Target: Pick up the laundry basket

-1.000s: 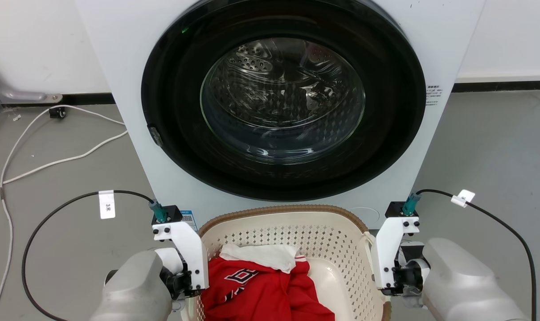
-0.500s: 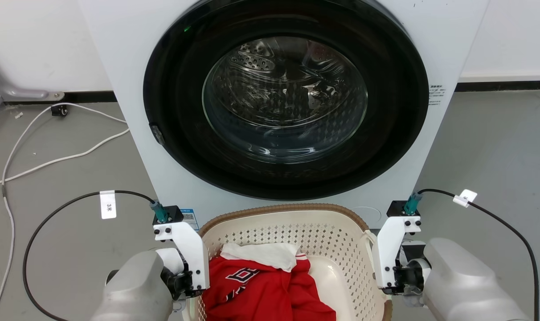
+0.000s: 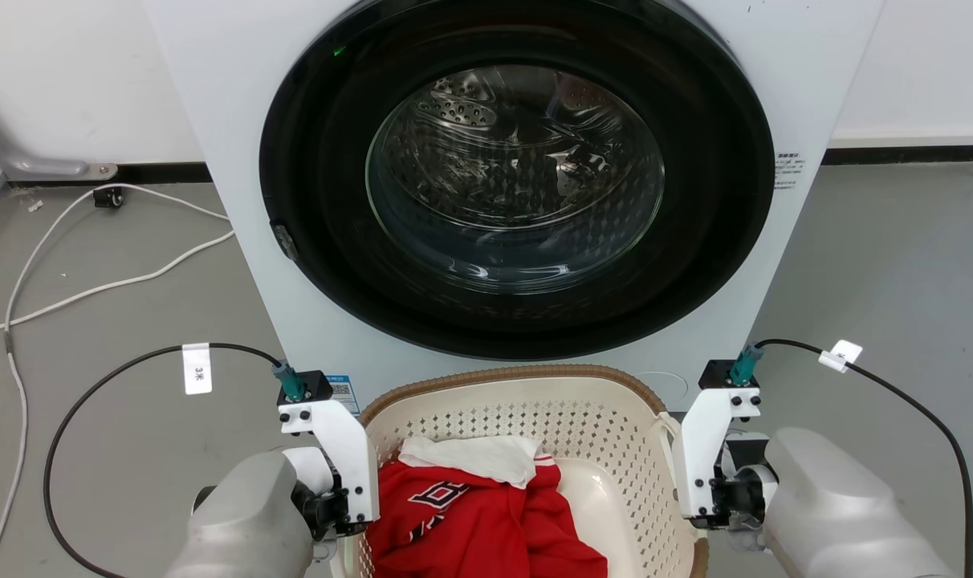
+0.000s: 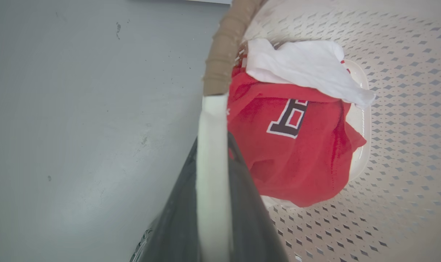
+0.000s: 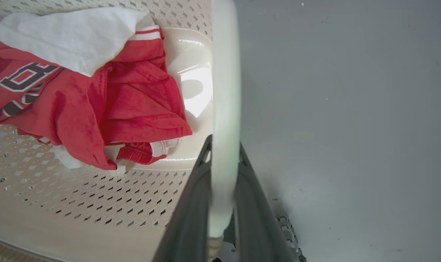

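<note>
- My left gripper (image 4: pixel 212 140) is closed narrow on the white left handle (image 4: pixel 211 174) of the laundry basket (image 4: pixel 406 127). One dark finger is outside the strip and one inside, and the strip is pinched flat between them.
- My right gripper (image 5: pixel 224 143) is shut the same way on the white right handle (image 5: pixel 224 83).
- I hold both sides because the basket is wide and oval. As I judge it, a single grip would let it tip and swing, while two opposite grips can keep it level.
- The basket spans the space between my two grippers, and its far wall is close to the front of the washing machine (image 3: pixel 519 201).
- Just past my left fingertips the handle meets the brown rim (image 4: pixel 222 43), so I am gripping close to where the handle is anchored.
- A red garment (image 4: pixel 297 145) lies on the basket bottom, inward of my left gripper, with a white cloth (image 4: pixel 300 65) over its far part. It lies nearer my left gripper than my right, so I expect slightly more weight there.
- The grey floor (image 4: pixel 78 127) lies outward of each gripper, and I cannot tell whether the basket bottom is off it.
- The handles are thin, so I think an uneven lift could twist one out of my grip.
</note>
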`<state>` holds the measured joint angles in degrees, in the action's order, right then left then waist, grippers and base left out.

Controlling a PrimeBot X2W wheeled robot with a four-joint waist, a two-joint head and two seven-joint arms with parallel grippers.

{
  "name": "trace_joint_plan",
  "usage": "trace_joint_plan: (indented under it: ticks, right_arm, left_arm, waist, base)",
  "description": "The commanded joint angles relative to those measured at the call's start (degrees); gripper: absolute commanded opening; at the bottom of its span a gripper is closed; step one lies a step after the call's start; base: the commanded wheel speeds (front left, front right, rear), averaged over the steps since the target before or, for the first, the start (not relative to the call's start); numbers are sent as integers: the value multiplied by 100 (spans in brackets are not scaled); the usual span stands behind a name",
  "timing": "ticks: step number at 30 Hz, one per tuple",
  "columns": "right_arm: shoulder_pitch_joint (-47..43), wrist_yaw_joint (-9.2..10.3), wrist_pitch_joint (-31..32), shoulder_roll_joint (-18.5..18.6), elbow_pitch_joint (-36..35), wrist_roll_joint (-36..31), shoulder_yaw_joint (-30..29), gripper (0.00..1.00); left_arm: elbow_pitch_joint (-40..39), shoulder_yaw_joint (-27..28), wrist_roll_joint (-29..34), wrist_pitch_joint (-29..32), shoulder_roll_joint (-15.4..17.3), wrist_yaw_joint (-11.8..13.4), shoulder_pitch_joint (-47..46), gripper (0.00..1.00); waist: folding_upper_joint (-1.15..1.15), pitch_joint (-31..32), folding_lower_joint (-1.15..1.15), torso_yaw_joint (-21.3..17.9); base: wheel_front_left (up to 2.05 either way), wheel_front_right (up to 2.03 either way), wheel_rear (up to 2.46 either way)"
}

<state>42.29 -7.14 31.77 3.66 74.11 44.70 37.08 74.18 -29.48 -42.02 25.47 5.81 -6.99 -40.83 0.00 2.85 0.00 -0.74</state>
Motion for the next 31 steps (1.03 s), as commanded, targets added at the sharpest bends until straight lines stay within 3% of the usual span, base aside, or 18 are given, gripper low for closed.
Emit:
trace_joint_plan:
  ticks: [1, 31]
  right_arm:
    - [-41, -65, -27, -95, -43, -16, -33, 0]
    - [-150, -63, 151, -117, -41, -227, -284, 0]
  left_arm:
    - [-53, -25, -20, -16, -115, -41, -4, 0]
    - [-54, -126, -132, -81, -94, -26, -17, 0]
  waist:
    - [0, -2, 0, 0]
    - [0, 15, 0, 6]
  base:
    - [0, 0, 0]
    - [0, 0, 0]
